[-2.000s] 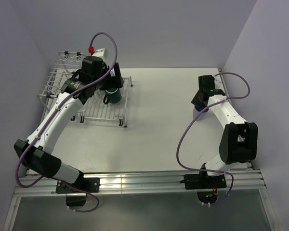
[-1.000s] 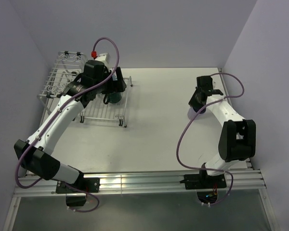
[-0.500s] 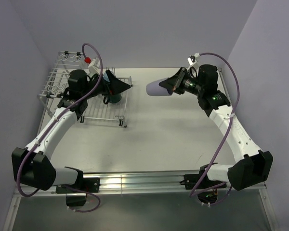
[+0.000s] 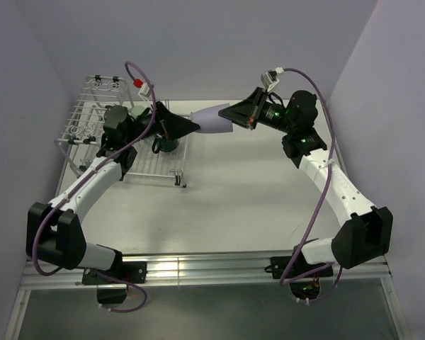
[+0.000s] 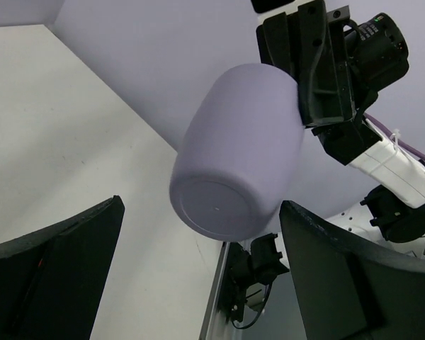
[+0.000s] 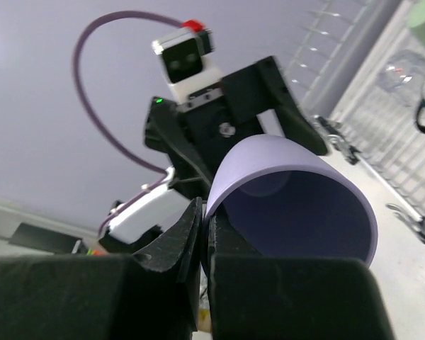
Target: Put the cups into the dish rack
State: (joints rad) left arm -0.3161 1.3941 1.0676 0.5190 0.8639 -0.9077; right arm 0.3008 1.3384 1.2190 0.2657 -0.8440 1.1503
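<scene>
Your right gripper (image 4: 242, 117) is clenched on the lavender cup (image 4: 211, 119), pinching its rim wall: the right wrist view shows one finger (image 6: 171, 248) outside the wall and the other inside the mouth. The cup is up in the air, off the table (image 4: 227, 205), toward 12 o'clock in the top view and just right of the dish rack (image 4: 92, 138).

The cup's long axis lies nearly level, running across the scene from 9 to 3 o'clock. Its closed base points to 9 o'clock, at your left gripper (image 4: 185, 127), and its open mouth faces 3 o'clock, back along your right arm. In the left wrist view the round base (image 5: 216, 209) looks almost straight into the camera, tipped slightly down.

Your left gripper is released, its fingers (image 5: 64, 276) spread wide on either side of the cup's base. There they stand apart from the cup. From the top view you cannot tell whether the tips touch it, only that they are just beside the base.

The rack sits at 10 o'clock on the table. The dark green mug (image 4: 167, 145) stands on its flat grid tray, just below your left gripper in the top view.
</scene>
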